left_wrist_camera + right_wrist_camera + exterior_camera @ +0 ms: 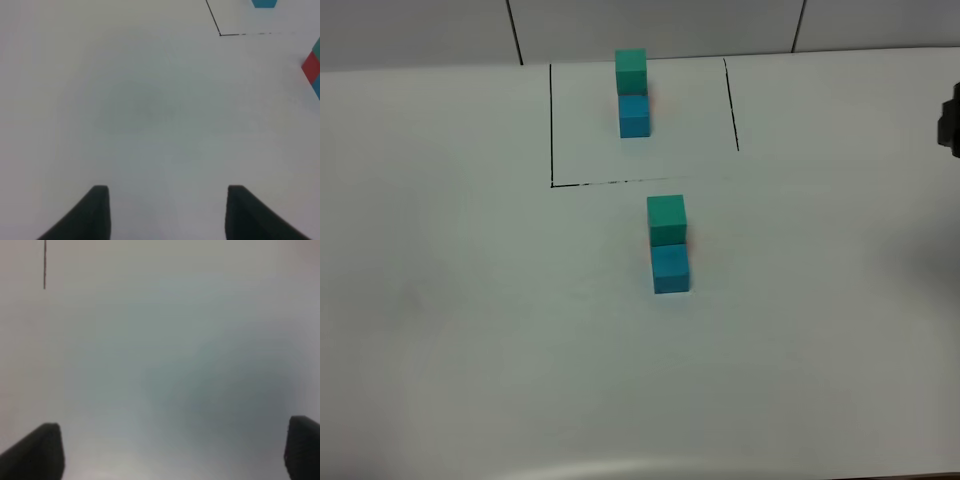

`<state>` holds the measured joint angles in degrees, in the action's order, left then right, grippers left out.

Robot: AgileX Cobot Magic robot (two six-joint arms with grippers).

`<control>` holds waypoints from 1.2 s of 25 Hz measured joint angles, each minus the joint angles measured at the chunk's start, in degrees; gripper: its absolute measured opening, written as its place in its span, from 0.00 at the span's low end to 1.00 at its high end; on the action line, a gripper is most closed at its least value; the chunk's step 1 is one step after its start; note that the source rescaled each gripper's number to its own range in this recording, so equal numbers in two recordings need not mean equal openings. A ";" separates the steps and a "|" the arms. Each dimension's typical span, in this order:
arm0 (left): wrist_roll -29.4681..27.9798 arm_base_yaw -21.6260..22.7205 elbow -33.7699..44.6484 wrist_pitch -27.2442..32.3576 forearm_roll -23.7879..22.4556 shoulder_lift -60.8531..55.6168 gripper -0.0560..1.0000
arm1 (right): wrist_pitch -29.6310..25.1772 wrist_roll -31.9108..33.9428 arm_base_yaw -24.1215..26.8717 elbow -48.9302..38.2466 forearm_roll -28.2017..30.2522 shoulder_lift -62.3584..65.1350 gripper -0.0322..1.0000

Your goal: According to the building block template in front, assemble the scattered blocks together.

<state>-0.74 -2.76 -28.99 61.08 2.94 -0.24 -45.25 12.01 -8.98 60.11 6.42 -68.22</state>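
Observation:
The building block template [632, 93] stands at the back inside thin black lines [552, 125], a teal-green cube against a blue one. The scattered blocks sit joined in the middle of the table: a teal-green cube [666, 219] touches a blue cube [671, 268]. In the left wrist view a red cube [311, 67] shows between teal and blue at the picture's edge. My left gripper [165, 212] is open over bare table, well away from the cluster. My right gripper [175, 450] is open wider, also with nothing between its fingers.
The white table [470, 330] runs to a wall with dark seams at the back. A dark part of the right arm [951, 120] shows at the right edge. One black line end [44, 265] appears in the right wrist view.

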 joint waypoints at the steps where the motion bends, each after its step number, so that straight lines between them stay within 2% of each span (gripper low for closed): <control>1: 0.00 0.00 0.00 0.00 0.00 0.00 0.20 | 0.00 0.00 0.00 -1.03 0.32 2.11 0.84; 5: 0.00 0.00 0.00 0.00 0.00 0.00 0.20 | -0.09 -0.02 0.00 -5.64 0.48 10.20 0.88; 11: 0.00 0.00 0.00 0.00 0.00 0.00 0.20 | -1.41 -0.88 0.00 -14.26 0.48 23.46 0.88; 23: 0.05 0.00 0.00 0.00 0.00 0.00 0.20 | -13.88 -1.46 0.00 -26.31 0.08 51.51 0.88; 30: 0.05 0.00 0.00 0.04 0.00 0.00 0.20 | -16.05 -5.67 0.00 -31.21 -1.94 66.70 0.86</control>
<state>-0.69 -2.76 -28.99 61.12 2.94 -0.24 -61.30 6.33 -8.98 28.90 4.48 -1.52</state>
